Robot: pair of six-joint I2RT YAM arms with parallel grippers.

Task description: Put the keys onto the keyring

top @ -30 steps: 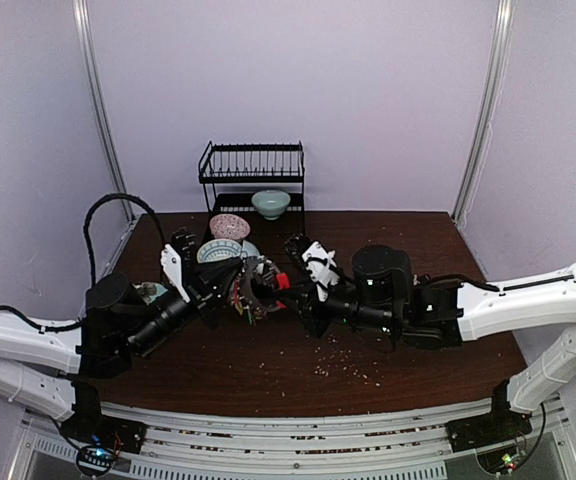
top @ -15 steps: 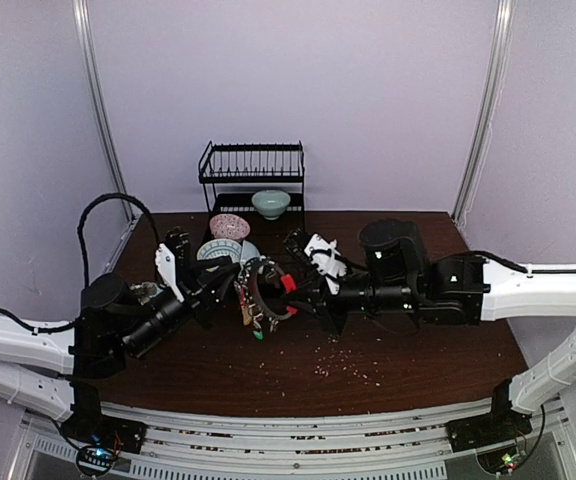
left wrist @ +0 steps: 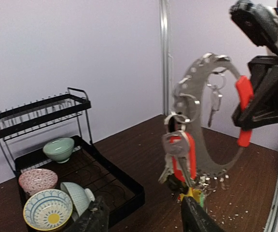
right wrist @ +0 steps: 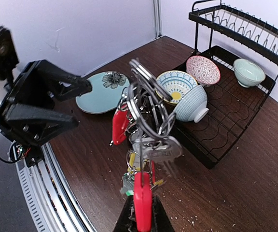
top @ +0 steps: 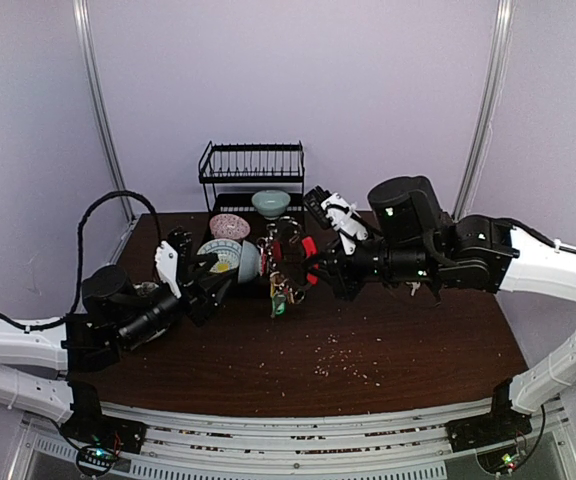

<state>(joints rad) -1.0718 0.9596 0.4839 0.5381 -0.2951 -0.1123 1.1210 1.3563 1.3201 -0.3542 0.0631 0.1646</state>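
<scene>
A dark table [top: 418, 330] lies below my jaws, and a dish rack [top: 252, 170] stands beyond them. My right gripper [top: 316, 264] is clamped on the red clip of the keyring [left wrist: 189, 77], holding it in the air. My left gripper [top: 223, 277] stands open and empty just beside the ring. Several keys [left wrist: 175, 145] hang below the ring. I can see what looks like a loose key on the table below my right arm, so I judge the threading not yet fully done.

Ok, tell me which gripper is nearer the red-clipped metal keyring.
Right. The right gripper grips the keyring by its red clip; the left gripper stands open, apart, to its left.
</scene>
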